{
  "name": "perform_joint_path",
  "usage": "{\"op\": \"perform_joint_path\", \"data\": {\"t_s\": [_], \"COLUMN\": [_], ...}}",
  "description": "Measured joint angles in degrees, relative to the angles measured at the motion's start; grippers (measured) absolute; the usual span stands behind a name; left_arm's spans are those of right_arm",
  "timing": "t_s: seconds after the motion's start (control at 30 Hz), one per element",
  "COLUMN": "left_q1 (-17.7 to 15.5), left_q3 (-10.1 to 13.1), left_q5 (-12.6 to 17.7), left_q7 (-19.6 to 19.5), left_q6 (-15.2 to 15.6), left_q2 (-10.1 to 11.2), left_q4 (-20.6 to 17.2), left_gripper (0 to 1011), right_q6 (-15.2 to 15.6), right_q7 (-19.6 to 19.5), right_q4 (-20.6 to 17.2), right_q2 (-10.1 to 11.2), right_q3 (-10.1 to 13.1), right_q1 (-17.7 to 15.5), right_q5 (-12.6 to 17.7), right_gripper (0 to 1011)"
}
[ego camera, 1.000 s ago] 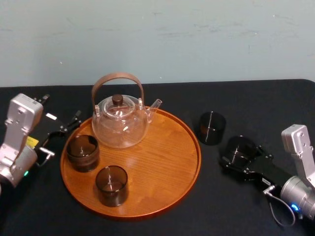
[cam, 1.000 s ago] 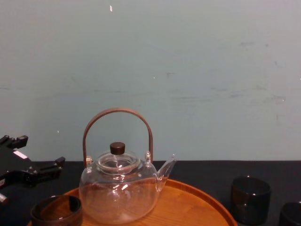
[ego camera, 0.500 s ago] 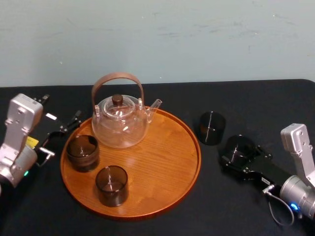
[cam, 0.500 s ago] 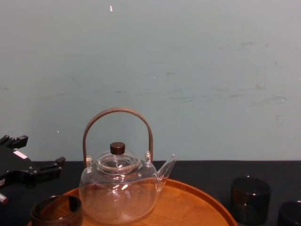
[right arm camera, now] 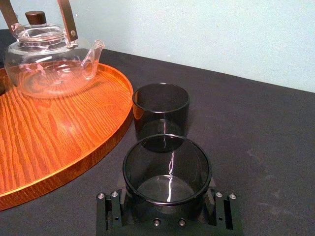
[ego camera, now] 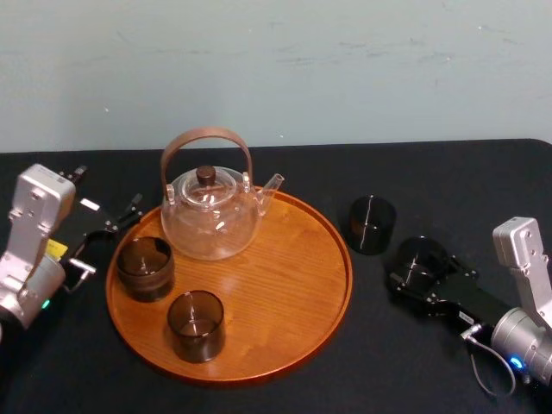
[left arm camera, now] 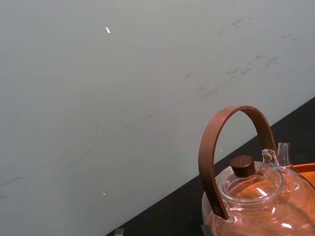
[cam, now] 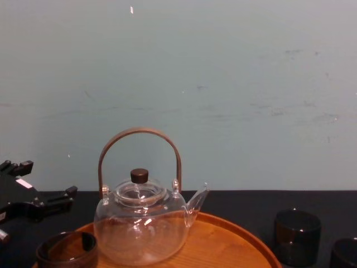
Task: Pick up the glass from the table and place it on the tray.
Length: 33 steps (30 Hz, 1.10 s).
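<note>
On the black table (ego camera: 448, 172), glass (ego camera: 420, 256) sits inside right claw (ego camera: 429, 276), near tray (ego camera: 285, 276).

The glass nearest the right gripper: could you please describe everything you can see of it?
The glass is a short, wide cylinder of dark smoky glass, empty and upright on the black table, right of the tray. A second glass stands just beyond, apart from it. The right gripper sits at it; whether it grips, I cannot tell.

You have one round wooden tray (ego camera: 293, 285), one clear teapot (ego camera: 211, 220), two dark glasses (ego camera: 145, 267) on the tray, two more glasses (ego camera: 371, 224) on the table just right of the tray, four in all.
</note>
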Motion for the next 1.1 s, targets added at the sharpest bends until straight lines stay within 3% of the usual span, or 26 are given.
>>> {"op": "perform_joint_path", "data": {"t_s": [0.37,0.83,1.1], "left_q1": [0.00,0.00,0.00], "left_q3": [0.00,0.00,0.00], "left_q5": [0.00,0.00,0.00], "left_q7": [0.00,0.00,0.00], "left_q6": [0.00,0.00,0.00], "left_q2": [0.00,0.00,0.00], "left_q4": [0.00,0.00,0.00], "left_gripper": [1001,1001,1001], "right_q6": [-1.04,-0.98,-0.35], "right_q7": [1.05,0.68,1.14], "right_q4": [-0.11,-6.52,-8.75], "right_q2": [0.51,2.48,2.60], "right_q3": [0.01,-0.47,-2.11], "right_q1": [-0.15,-2.14,-1.78], "right_q5": [1.00,0.82,0.45], "right_gripper": [905,905,905]}}
